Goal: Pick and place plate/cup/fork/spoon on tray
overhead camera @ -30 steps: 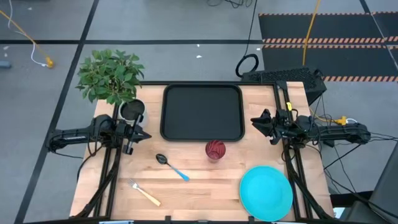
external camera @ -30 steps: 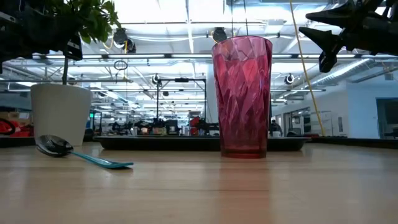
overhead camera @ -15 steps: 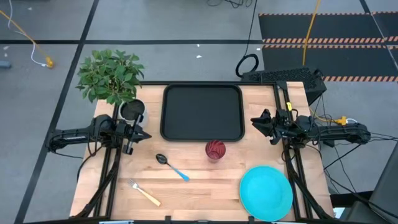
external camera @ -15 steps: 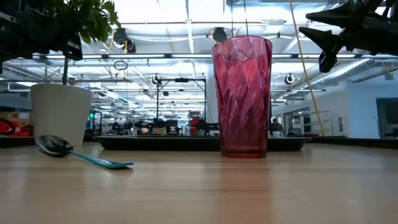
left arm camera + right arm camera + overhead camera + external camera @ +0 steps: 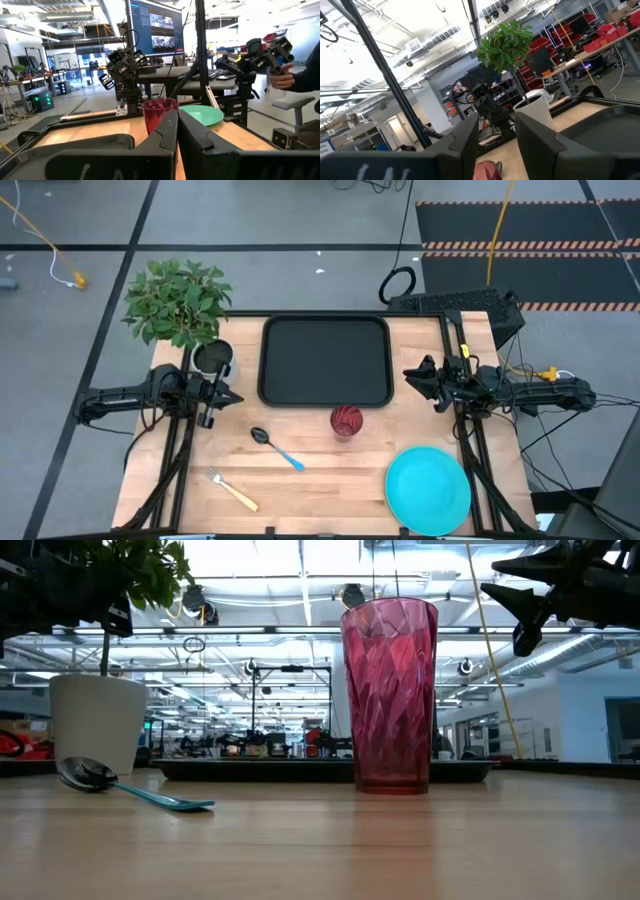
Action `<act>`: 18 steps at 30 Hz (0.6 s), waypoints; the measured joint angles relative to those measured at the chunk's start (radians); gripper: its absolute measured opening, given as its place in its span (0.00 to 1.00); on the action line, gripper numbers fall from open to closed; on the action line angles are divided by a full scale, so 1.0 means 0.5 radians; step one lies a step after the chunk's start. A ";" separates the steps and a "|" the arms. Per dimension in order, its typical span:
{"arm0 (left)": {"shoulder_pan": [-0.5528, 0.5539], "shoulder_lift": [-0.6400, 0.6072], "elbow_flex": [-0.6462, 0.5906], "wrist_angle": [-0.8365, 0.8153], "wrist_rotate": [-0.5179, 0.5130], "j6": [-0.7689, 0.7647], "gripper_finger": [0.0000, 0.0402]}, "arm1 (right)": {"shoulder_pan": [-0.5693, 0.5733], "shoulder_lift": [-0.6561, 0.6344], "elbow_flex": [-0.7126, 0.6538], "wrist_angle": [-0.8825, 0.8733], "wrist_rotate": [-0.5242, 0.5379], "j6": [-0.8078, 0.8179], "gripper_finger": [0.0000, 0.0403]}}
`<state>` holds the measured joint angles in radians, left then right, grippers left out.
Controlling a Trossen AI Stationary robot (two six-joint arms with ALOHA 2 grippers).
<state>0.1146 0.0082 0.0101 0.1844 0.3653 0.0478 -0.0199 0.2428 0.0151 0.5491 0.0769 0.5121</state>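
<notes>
On bench, black rectangular plastic tray (image 5: 325,360) bare, no item picked; left hand (image 5: 232,396) shut empty, right hand (image 5: 409,375) part-open empty beside tray. Next likely: reach dark red textured tumbler (image 5: 346,421) at tray's near edge.

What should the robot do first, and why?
Probably move the right pincer over to the cup. The tray holds nothing yet, that pincer stands open beside it, and the cup is the nearest piece.

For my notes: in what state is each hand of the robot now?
Left hand: closed, holding nothing.
Right hand: open, holding nothing.
</notes>
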 joint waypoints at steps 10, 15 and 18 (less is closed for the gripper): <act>0.000 0.000 0.000 0.001 0.000 0.000 0.02 | 0.000 -0.001 0.000 0.000 0.000 0.000 0.30; 0.000 0.000 0.000 0.011 0.000 -0.001 0.02 | 0.000 0.000 0.000 -0.001 0.114 -0.060 0.30; -0.001 0.000 0.000 0.013 0.000 -0.001 0.02 | 0.000 0.000 0.000 -0.031 0.219 -0.180 0.30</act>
<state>0.1143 0.0082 0.0101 0.1909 0.3653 0.0475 -0.0201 0.2428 0.0151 0.5339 0.1865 0.4222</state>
